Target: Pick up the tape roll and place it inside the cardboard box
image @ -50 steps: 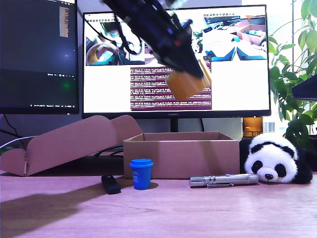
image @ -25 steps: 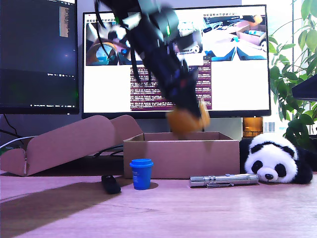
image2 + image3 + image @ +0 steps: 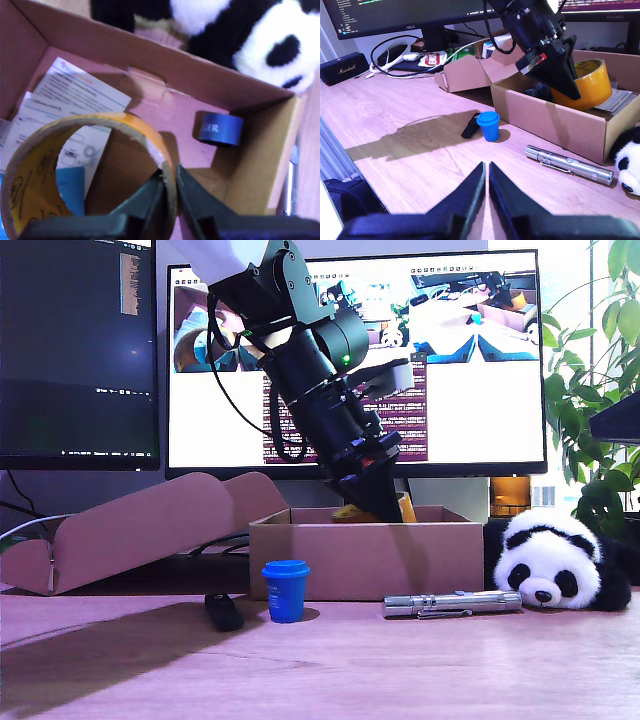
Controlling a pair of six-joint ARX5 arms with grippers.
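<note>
Orange-brown tape roll, yellowish inside, pinched by my first tool.

You are seeing a wooden desk carrying the cardboard box, blue cup, metal flashlight, plush panda, black marker and slanted cardboard piece.

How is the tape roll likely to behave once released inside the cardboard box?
The tape roll looks rigid: my first gripper pinches only its wall, and the ring keeps its round shape. Being round, it may roll if released on edge, though the cardboard box walls would probably stop it.
</note>
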